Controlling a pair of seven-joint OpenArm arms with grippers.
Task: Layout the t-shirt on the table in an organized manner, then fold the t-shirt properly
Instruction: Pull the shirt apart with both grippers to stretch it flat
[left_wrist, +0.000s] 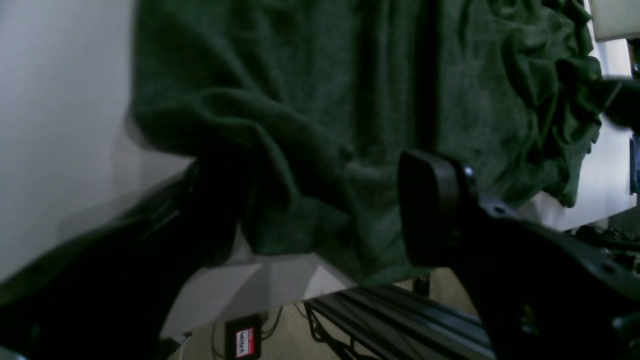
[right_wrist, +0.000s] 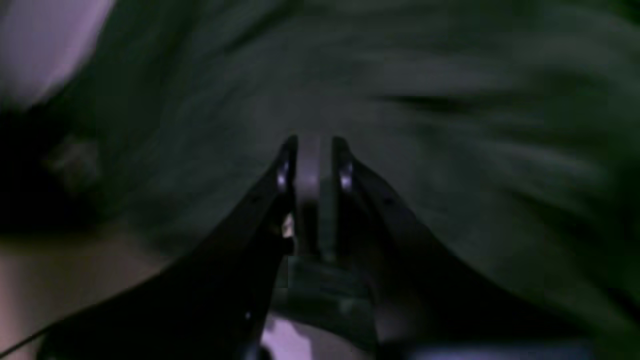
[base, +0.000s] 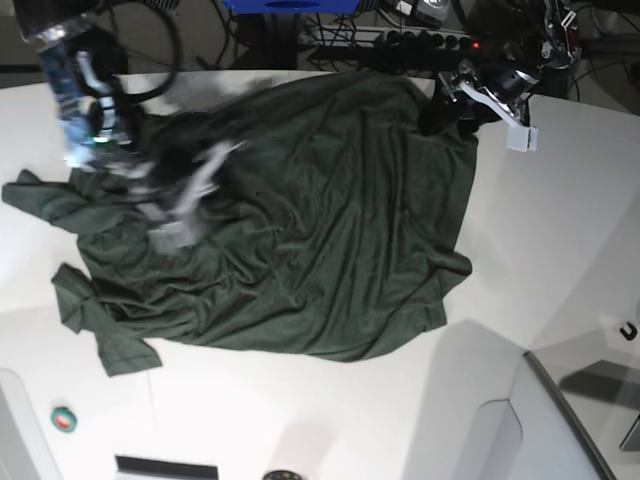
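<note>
On the table (base: 560, 220), the t-shirt (base: 320, 240) lies spread; left gripper (left_wrist: 320, 210) gapes at its two-o'clock corner, right gripper (right_wrist: 312, 155) moves nearly closed above its left-middle.

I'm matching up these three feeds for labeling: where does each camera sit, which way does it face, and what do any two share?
Left wrist: on the left arm, facing the t-shirt at the table edge; left gripper open.
Right wrist: on the right arm, close over blurred shirt fabric; right gripper nearly closed.
Base: overhead, looking down at the table; both arms show, right one blurred.
Shared: all three show the green t-shirt.
</note>
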